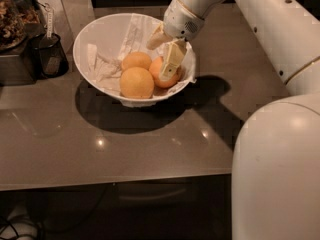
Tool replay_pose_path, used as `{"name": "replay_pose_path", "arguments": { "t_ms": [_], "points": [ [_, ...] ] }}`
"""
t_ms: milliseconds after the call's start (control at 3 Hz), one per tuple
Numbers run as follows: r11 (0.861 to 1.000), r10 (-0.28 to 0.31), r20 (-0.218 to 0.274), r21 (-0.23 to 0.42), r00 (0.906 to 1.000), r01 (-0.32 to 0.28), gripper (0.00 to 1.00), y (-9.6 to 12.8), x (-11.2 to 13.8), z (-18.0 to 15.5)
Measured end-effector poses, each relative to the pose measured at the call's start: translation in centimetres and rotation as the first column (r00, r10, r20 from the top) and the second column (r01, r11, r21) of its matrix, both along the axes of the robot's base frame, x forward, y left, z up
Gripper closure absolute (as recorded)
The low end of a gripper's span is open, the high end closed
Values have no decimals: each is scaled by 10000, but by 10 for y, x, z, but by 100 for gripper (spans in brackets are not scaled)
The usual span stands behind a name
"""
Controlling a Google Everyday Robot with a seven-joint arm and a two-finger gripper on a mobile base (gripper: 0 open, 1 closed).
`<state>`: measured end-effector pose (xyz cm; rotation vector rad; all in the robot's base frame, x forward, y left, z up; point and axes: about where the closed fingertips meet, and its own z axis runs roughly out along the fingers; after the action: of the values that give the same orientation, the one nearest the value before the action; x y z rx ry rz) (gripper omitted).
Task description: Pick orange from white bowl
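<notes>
White bowl (94, 34) holds the orange (155, 73), spread gripper (158, 60) seemingly touching its top

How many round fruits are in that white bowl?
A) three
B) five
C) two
A: three lie in the bowl: a pale front fruit, a pale back fruit and the redder orange, with the hand reaching down at the orange.

I count one white bowl (100, 29) holding three fruits: one orange (156, 74) and two paler fruits (136, 82). One black cup (49, 54). One gripper (160, 60), jaws apart, at the orange inside the bowl's right side.
</notes>
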<state>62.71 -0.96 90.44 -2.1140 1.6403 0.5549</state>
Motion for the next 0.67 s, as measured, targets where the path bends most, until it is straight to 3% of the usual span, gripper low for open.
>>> {"name": "replay_pose_path", "arguments": {
  "t_ms": [667],
  "points": [
    [9987, -147, -262, -485, 9995, 134, 25, -11, 5, -14]
  ]
}}
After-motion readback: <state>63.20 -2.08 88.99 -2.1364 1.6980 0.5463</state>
